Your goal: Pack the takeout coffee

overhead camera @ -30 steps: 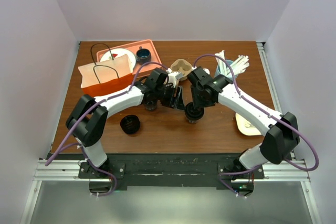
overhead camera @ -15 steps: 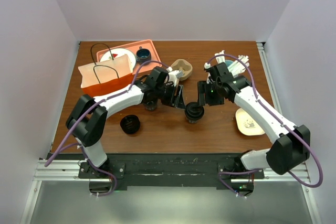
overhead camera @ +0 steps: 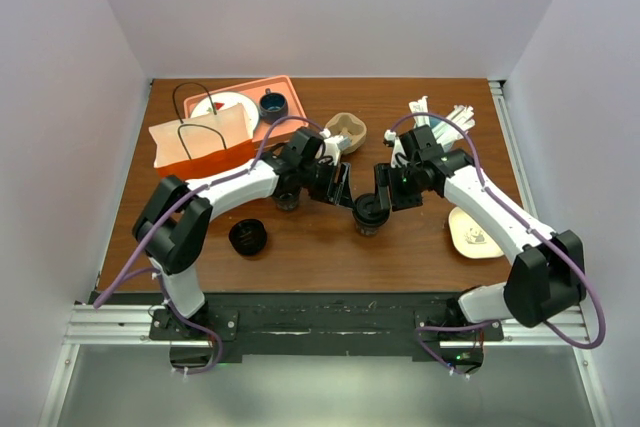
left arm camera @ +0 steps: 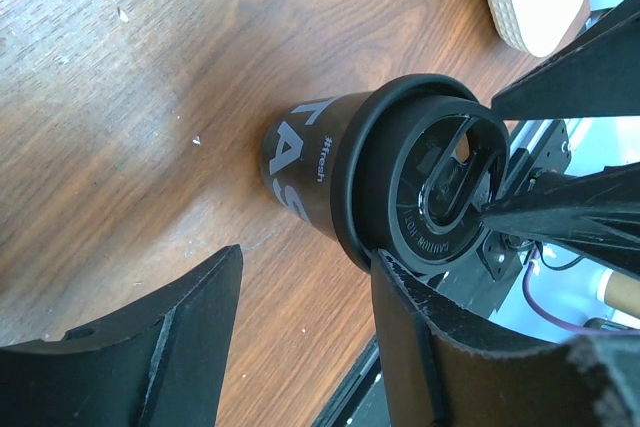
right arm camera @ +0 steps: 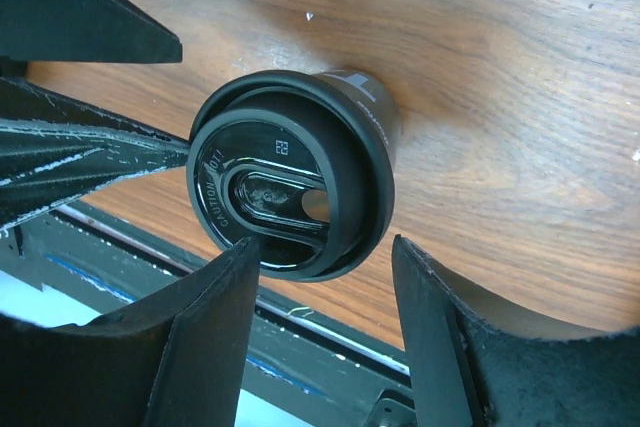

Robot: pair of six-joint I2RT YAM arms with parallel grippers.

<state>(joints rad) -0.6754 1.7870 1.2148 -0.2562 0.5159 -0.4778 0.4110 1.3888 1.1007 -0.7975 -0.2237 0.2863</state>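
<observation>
The takeout coffee (overhead camera: 370, 213), a dark cup with a black sip lid, stands upright on the wooden table between my two grippers. In the left wrist view the cup (left arm camera: 310, 162) lies just past my open left gripper (left arm camera: 305, 262); one fingertip (left arm camera: 385, 267) touches the lid rim. In the right wrist view the lid (right arm camera: 285, 187) has its near edge between the tips of my open right gripper (right arm camera: 325, 247). From above, the left gripper (overhead camera: 342, 187) is left of the cup and the right gripper (overhead camera: 384, 187) is behind it on the right.
A lidless dark cup (overhead camera: 288, 199) stands under my left arm. A loose black lid (overhead camera: 247, 237) lies front left. An orange bag (overhead camera: 200, 142) and an orange tray (overhead camera: 285, 87) are back left. A pulp carrier (overhead camera: 346, 130), a stirrer cup (overhead camera: 438, 125) and a white dish (overhead camera: 473, 232) are nearby.
My right gripper pulled back from over the cup to the right, then came back close to it. The left arm has hardly moved. The cup stays in place.
</observation>
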